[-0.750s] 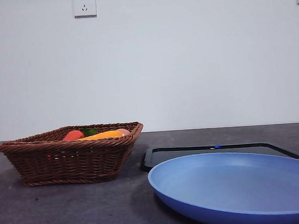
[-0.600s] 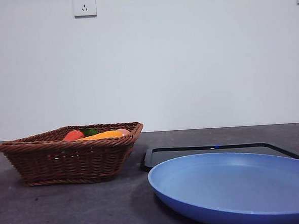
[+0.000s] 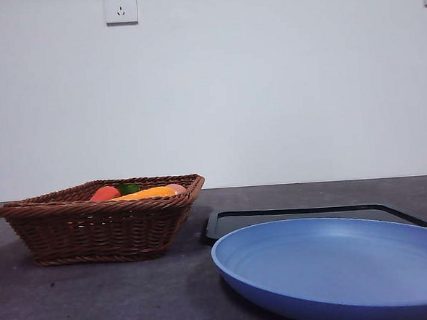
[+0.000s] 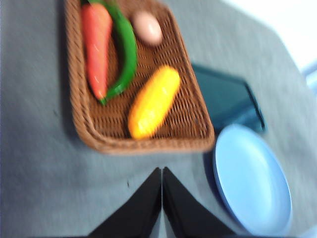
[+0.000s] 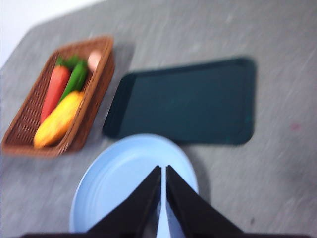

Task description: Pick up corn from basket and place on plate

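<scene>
Both grippers hang above the table with nothing in their grasp: the left gripper [image 4: 162,171] has its two black jaws pressed together over bare grey table [image 4: 39,173] just outside the basket [image 4: 195,141], and the right gripper [image 5: 163,169] has its jaws likewise closed, poised over the blue plate [image 5: 114,183]. Neither arm shows in the front view.

One corn [image 4: 153,102] lies inside the basket [image 3: 102,228], loose on the woven floor and touching no gripper. From the front only its orange-yellow top [image 3: 152,193] peeks over the braided rim. Sharing the basket are one red-orange elongated vegetable [image 4: 96,47], one curved green pepper [image 4: 126,54] lying against it, and one small pinkish round item [image 4: 147,27] near a corner. The corn sits apart from these, with open wicker around it, so nothing lies on top of it.

In the front view the basket stands on the left, the single plate [image 3: 336,268] near and to the right, and one flat black tray [image 3: 311,213] lies behind the plate, its left end close to the basket's side. The plate [image 4: 250,181] holds nothing. On the white wall a socket [image 3: 121,7] is mounted above the basket.
</scene>
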`<control>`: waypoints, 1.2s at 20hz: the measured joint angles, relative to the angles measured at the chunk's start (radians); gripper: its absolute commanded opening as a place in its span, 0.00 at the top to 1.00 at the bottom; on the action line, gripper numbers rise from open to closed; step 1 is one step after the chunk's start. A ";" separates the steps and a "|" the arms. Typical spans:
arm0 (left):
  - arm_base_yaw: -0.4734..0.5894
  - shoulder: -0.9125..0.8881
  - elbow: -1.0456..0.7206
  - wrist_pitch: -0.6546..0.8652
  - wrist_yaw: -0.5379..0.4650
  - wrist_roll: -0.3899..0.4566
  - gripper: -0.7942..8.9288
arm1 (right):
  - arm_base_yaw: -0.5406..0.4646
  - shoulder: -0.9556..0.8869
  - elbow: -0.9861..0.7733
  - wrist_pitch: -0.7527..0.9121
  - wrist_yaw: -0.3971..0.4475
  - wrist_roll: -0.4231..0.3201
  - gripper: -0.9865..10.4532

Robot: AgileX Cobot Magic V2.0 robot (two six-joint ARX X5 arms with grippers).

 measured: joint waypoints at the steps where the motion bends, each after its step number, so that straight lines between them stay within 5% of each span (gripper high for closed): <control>1: -0.003 0.018 0.018 -0.023 0.008 0.014 0.91 | 0.001 0.027 0.022 -0.031 -0.016 -0.016 0.91; 7: -0.066 0.133 0.092 -0.120 0.018 0.088 0.90 | 0.049 0.216 0.100 -0.185 -0.031 -0.111 0.90; 11: -0.066 0.137 0.092 -0.122 0.018 0.089 0.60 | 0.059 0.256 0.100 -0.185 -0.026 -0.120 0.70; 13: -0.066 0.137 0.092 -0.122 0.018 0.089 0.51 | 0.059 0.267 0.100 -0.185 -0.023 -0.120 0.69; 24: -0.066 0.137 0.092 -0.121 0.018 0.089 0.52 | 0.119 0.514 0.101 -0.117 -0.002 -0.120 0.69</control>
